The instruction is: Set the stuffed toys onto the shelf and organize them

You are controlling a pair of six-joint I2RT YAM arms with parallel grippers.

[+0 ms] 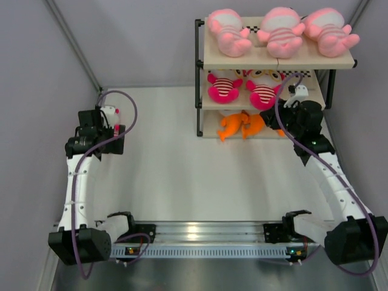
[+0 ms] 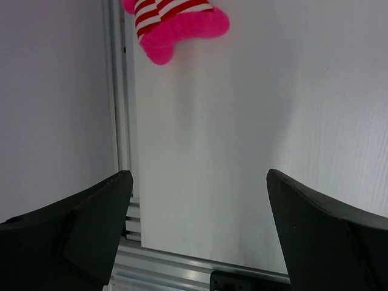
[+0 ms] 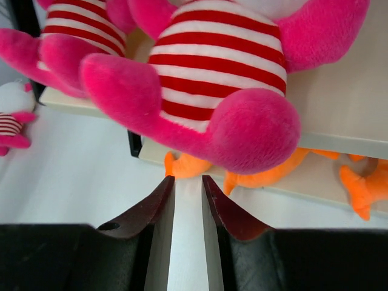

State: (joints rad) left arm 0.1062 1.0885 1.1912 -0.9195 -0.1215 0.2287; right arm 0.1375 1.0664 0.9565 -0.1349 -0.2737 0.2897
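Dark wedge-shaped jaws, nearly touching, face a fuzzy striped plush toy [image 3: 218, 66].

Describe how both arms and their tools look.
The left arm and right arm have white links, black joint housings and a purple cable looped along each. The left tool and right tool have dark, wedge-shaped fingers.

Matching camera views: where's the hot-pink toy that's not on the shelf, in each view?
Top external: loose hot-pink toy upper left, mostly hidden by the left arm.
Left wrist: top edge, left of centre, cropped.
Right wrist: left edge, mid-height, small.
Shared landmark: the white table it lies on.
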